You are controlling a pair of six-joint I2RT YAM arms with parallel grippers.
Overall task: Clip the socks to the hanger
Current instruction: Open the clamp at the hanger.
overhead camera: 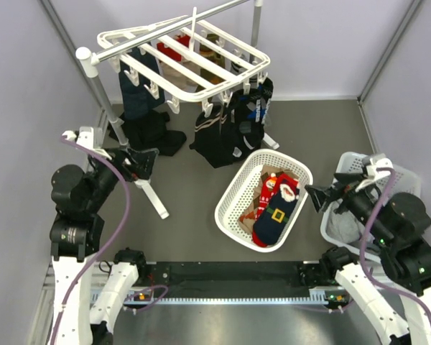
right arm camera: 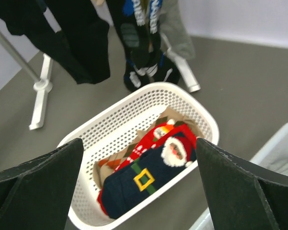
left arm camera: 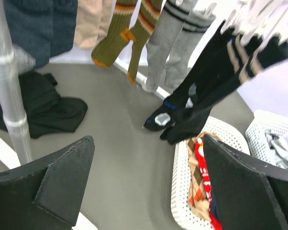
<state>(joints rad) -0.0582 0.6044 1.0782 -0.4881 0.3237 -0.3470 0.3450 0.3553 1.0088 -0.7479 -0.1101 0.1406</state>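
Observation:
The socks lie in a white mesh basket (overhead camera: pixel 233 194): a navy sock with a yellow buckle (overhead camera: pixel 280 212) (right arm camera: pixel 139 184) on top of a red one (overhead camera: pixel 267 190) (right arm camera: pixel 151 143). The hanger (overhead camera: pixel 194 61), a white barred rack with dangling clips (left arm camera: pixel 259 19), hangs at the back, several dark, grey and olive socks clipped under it. My left gripper (overhead camera: pixel 145 164) (left arm camera: pixel 147 139) stands open and empty left of the basket, above the floor. To the basket's right, my right gripper (overhead camera: pixel 317 195) (right arm camera: pixel 139 141) is open and empty, looking down at the socks.
A second white basket (overhead camera: pixel 348 169) (right arm camera: pixel 278 143) with grey laundry stands at the right, by the right arm. The rack's grey pole (overhead camera: pixel 104 93) and white foot (overhead camera: pixel 154 198) rise beside the left gripper. Dark cloth (overhead camera: pixel 158 136) lies on the floor under the rack.

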